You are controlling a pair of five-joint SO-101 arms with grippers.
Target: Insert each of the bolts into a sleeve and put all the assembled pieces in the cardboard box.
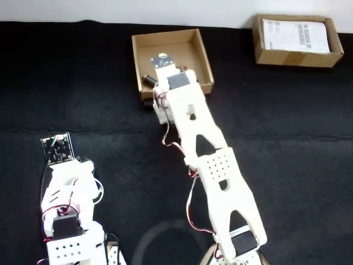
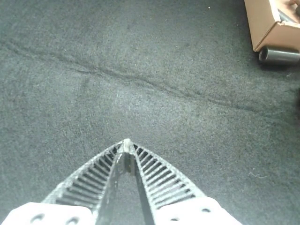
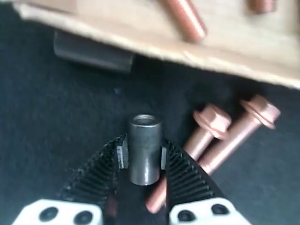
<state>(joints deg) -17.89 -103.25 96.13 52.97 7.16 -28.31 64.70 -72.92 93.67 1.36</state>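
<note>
Steel between black ribbed pads: my right gripper (image 3: 143,150) is closed partway round a dark sleeve (image 3: 144,136), open bore pointing away from the wrist, low over the black mat (image 3: 56,108) in front of the cardboard box (image 3: 234,58). Just beside it lie two loose copper bolts, the nearer bolt (image 3: 208,126) and the farther bolt (image 3: 243,124), side by side. A second sleeve (image 3: 91,49) rests against the box's outer wall. Two copper shanks (image 3: 185,18) show inside the box; sleeved or not, I cannot tell. My left gripper (image 2: 125,146) is closed on nothing, well apart. I judge the step as mating sleeve and bolt; next, the bore must line up with a shank
</note>
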